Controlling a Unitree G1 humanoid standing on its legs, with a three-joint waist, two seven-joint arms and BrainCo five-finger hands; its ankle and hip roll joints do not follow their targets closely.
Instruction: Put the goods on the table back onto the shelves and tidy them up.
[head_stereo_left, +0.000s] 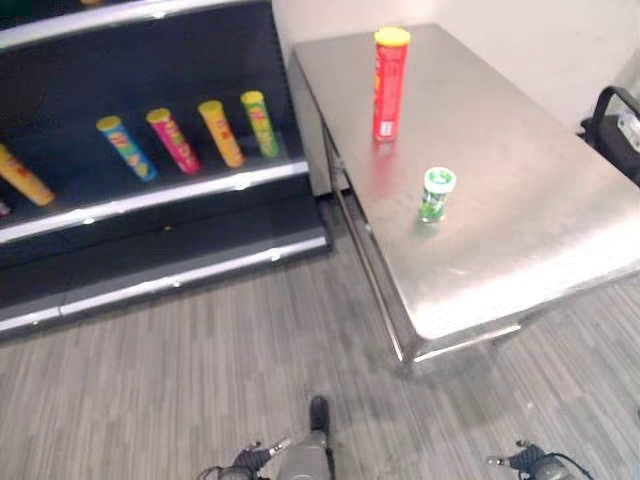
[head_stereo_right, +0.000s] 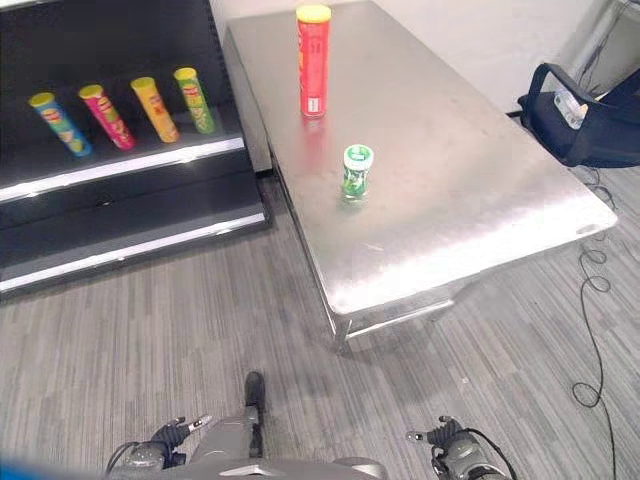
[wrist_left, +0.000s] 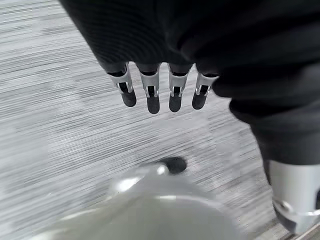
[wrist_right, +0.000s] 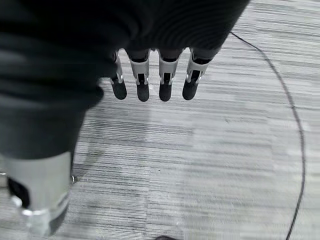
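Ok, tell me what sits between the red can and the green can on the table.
Nothing: in the left eye view, bare steel table runs from the tall red can to the short green can.

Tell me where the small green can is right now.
The small green can stands upright on the metal table, nearer the robot than the tall red tube, close to the table's shelf-side edge.
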